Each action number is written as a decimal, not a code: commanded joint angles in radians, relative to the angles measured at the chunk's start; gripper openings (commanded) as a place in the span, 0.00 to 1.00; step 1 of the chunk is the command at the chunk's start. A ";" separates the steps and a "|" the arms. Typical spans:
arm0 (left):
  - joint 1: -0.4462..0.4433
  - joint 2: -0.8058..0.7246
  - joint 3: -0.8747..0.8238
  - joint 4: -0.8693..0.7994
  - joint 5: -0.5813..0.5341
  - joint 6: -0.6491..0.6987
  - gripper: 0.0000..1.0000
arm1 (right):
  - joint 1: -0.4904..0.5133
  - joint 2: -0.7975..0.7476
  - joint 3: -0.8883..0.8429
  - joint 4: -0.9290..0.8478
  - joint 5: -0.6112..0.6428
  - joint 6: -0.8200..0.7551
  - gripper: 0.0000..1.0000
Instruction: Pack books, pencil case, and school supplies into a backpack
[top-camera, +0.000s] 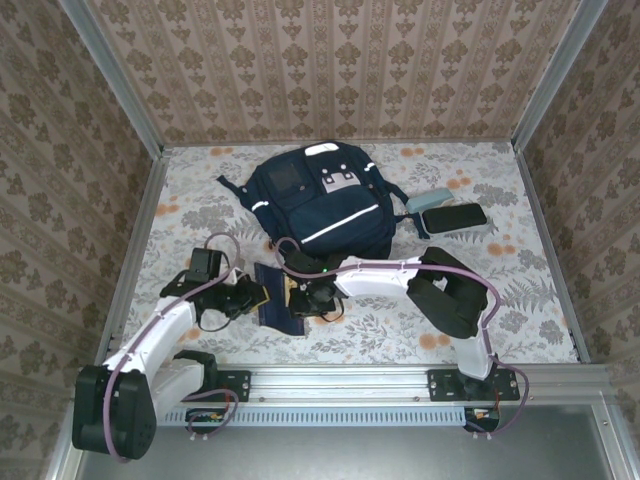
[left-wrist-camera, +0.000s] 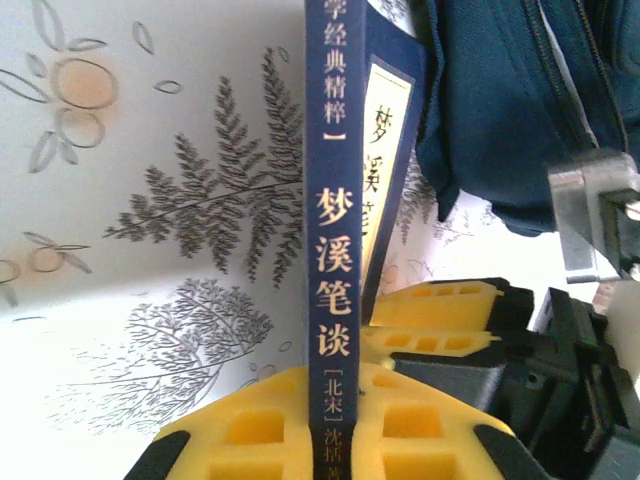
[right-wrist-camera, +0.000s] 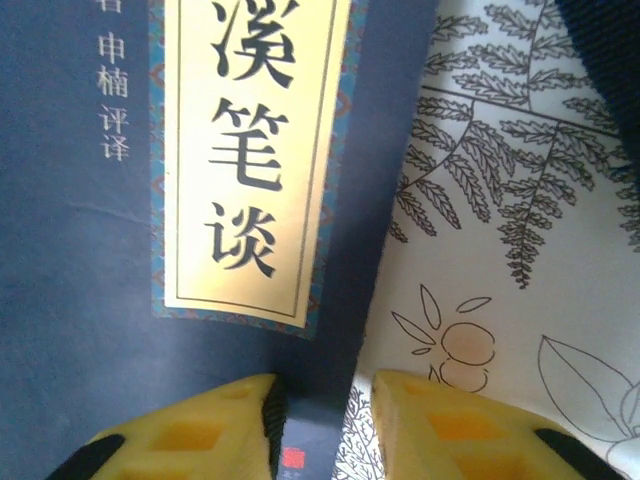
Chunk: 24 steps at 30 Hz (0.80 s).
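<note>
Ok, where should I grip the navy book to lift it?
On the navy book, take the spine, coming from the left: that narrow edge faces the left gripper, whose fingers sit either side of it. The backpack crowds the far side.

Book: navy cover, gold lettering, cream title panel.
Backpack: navy, white stripes, grey patches.
Counter: white, grey fern print, orange fruit.

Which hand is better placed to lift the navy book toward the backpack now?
Left. The left hand pinches the spine of the navy book, a finger against each side. The right hand straddles the book's edge with a gap showing, so it looks loose.
</note>
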 joint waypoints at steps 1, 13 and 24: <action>0.001 -0.072 0.080 -0.052 -0.076 0.025 0.04 | 0.007 -0.076 -0.044 0.026 0.042 -0.016 0.41; -0.062 -0.168 0.302 0.035 -0.192 -0.118 0.02 | -0.058 -0.608 -0.283 0.128 0.176 0.023 0.86; -0.309 -0.020 0.408 0.431 -0.346 -0.353 0.03 | -0.266 -0.864 -0.529 0.523 -0.070 0.287 0.96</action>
